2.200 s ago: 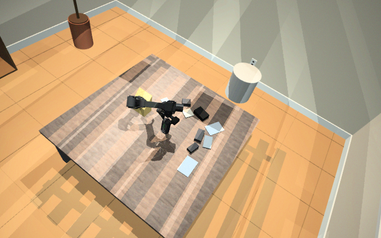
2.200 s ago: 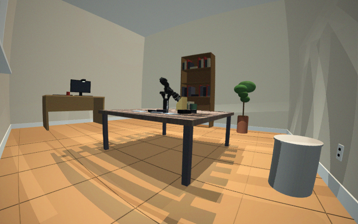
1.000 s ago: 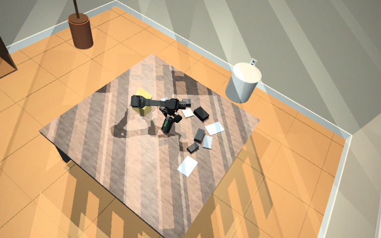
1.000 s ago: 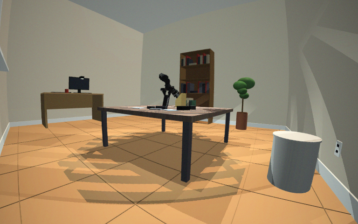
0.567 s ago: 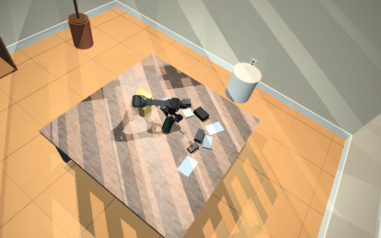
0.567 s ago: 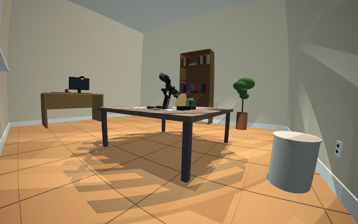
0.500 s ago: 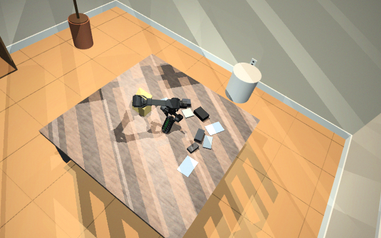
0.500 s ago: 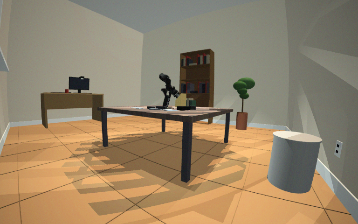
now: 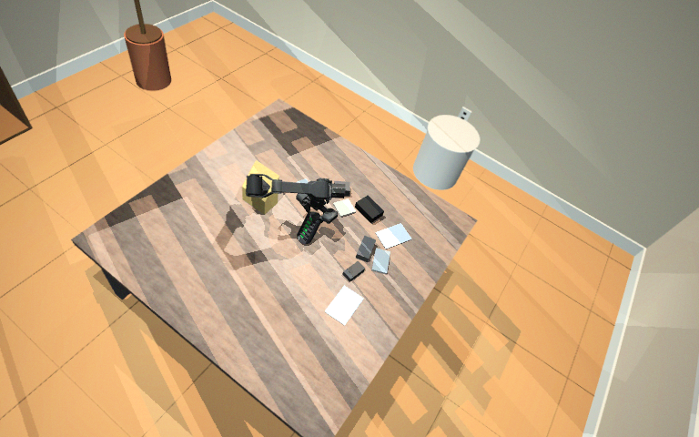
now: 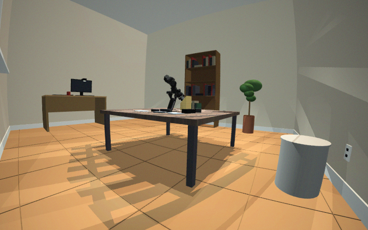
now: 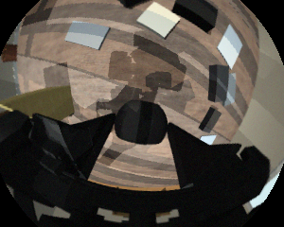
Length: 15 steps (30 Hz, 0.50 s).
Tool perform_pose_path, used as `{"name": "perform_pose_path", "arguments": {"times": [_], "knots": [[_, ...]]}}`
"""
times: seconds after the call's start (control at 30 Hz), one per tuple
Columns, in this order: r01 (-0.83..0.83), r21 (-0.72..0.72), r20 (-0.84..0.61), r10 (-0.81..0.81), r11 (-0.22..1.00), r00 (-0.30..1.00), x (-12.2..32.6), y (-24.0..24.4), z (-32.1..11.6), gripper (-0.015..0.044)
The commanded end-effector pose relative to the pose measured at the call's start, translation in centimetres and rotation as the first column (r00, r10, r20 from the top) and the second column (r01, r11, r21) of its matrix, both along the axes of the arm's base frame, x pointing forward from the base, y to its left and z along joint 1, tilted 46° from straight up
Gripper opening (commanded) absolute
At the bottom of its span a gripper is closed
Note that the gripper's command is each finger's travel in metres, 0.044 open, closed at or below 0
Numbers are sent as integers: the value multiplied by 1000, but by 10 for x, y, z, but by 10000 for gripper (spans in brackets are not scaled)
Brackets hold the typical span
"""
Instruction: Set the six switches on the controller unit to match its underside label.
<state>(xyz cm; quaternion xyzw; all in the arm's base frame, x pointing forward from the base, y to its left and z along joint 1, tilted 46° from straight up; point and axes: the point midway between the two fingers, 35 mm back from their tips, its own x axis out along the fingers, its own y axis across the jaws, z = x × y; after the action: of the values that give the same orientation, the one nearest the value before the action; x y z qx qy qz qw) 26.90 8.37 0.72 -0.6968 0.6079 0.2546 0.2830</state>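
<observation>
The dark controller unit (image 9: 308,228) (image 10: 171,105) (image 11: 141,124) is tilted, its long axis hanging down from the fingers. Its switch face with several green ends shows in the top view, too small to read each switch. My gripper (image 9: 317,210) (image 11: 142,121) is shut on it, one finger on each side. The wrist view shows only one dark end of the unit between the fingertips. The underside label is hidden in all views. I cannot tell whether the lower end touches the bench (image 9: 196,259).
A yellow block (image 9: 261,203) (image 10: 186,104) (image 11: 47,101) stands beside the arm. A black box (image 9: 369,208) (image 11: 196,14), a grey module (image 9: 366,248) (image 11: 219,84), a small dark module (image 9: 353,270) (image 11: 210,119), a cream tile (image 9: 344,207) (image 11: 158,20) and a white card (image 9: 344,304) lie around.
</observation>
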Motion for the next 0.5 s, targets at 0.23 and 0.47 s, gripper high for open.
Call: {"name": "perform_pose_path", "arguments": {"times": [0.23,0.47], "knots": [[13,-2,-3,-13,1000,1000,0,1,-10,338],[13,-2,-3,-13,1000,1000,1,3,-15,338]]}}
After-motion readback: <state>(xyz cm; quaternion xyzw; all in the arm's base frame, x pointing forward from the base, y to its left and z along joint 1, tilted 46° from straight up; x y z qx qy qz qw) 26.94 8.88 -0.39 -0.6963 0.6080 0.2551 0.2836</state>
